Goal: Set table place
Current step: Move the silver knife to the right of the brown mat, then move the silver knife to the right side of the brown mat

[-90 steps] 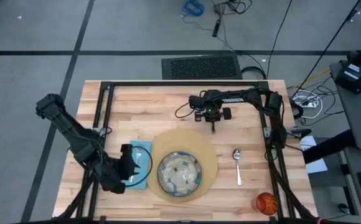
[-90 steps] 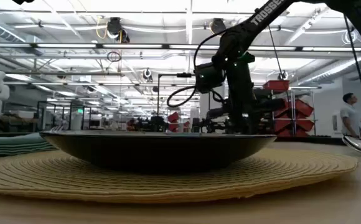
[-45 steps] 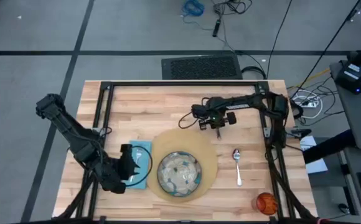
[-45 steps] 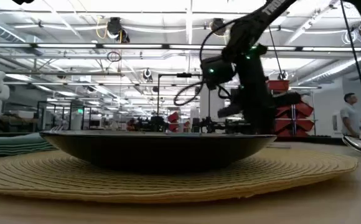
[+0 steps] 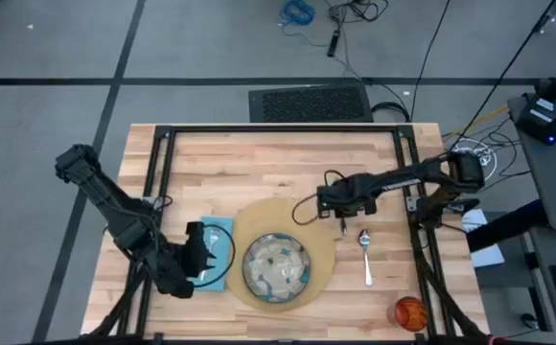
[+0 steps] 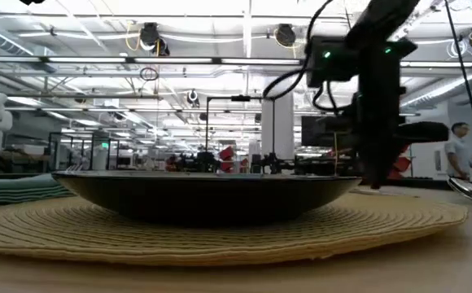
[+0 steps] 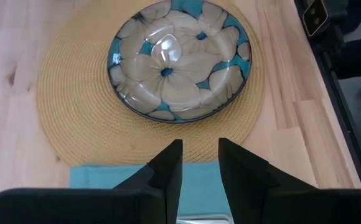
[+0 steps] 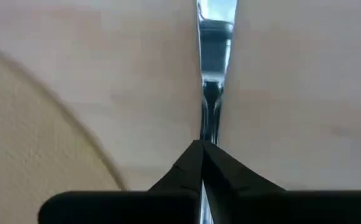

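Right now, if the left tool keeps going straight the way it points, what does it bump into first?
Probably the napkin just under the left tool, then the placemat and dish; its height is unclear.

The right arm reaches in low across its side of the table, its gripper (image 5: 341, 218) pointing down with both fingers (image 8: 196, 163) pinched tight together. The left arm is folded back at its own corner, its gripper (image 7: 200, 163) held slightly parted.
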Robot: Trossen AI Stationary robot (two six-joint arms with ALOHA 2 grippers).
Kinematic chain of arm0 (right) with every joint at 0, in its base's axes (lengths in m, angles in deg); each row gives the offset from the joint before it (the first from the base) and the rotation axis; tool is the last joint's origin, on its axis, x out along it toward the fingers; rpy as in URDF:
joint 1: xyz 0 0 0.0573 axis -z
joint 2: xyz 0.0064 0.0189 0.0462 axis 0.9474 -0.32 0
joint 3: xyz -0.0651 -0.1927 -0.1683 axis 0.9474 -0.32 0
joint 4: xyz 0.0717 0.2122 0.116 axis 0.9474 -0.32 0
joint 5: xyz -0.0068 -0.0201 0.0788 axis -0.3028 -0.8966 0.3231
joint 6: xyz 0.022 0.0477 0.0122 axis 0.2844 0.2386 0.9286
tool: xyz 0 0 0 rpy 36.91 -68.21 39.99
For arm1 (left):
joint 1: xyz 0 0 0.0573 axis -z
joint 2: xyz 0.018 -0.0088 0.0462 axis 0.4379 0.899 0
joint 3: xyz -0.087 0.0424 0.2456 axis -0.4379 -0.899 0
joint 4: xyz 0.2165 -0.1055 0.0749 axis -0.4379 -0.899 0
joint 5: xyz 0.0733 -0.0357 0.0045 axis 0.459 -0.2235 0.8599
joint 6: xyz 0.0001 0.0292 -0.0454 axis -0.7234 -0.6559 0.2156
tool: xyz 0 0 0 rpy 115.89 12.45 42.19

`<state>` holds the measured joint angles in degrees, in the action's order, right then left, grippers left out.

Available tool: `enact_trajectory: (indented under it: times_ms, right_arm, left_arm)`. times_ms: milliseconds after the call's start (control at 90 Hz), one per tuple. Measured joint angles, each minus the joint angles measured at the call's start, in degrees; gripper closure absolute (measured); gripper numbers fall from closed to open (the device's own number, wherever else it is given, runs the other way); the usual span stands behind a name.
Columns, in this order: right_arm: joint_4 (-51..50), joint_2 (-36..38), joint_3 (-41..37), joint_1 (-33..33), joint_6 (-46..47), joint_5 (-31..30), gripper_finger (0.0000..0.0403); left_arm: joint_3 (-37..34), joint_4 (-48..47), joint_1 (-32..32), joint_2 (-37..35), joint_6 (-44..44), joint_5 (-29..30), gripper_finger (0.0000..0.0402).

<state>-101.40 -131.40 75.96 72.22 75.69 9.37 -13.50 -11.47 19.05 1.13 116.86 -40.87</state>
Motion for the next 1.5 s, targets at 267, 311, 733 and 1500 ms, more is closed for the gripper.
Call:
enact_trajectory:
  times_ms: [267,311,733,1500]
  right_arm:
    - [0.54,0.32,-1.57,-6.81,6.87,-0.07,0.0402]
    - [0.73,0.32,-1.59,-7.35,7.58,-0.03,0.0402]
    - [-5.62,0.54,4.90,-9.44,1.21,-6.90,0.0403]
    - [-8.79,0.62,7.13,-5.68,-6.37,-7.07,0.0248]
  left_arm:
    - [0.00,2.06,-0.04,0.00,-1.55,0.09,0.0314]
    - [0.00,2.06,-0.04,0.00,-1.54,0.09,0.0314]
    - [0.00,2.06,-0.02,0.00,-1.57,0.10,0.0314]
    - [0.00,2.36,0.00,0.00,-2.71,0.15,0.0314]
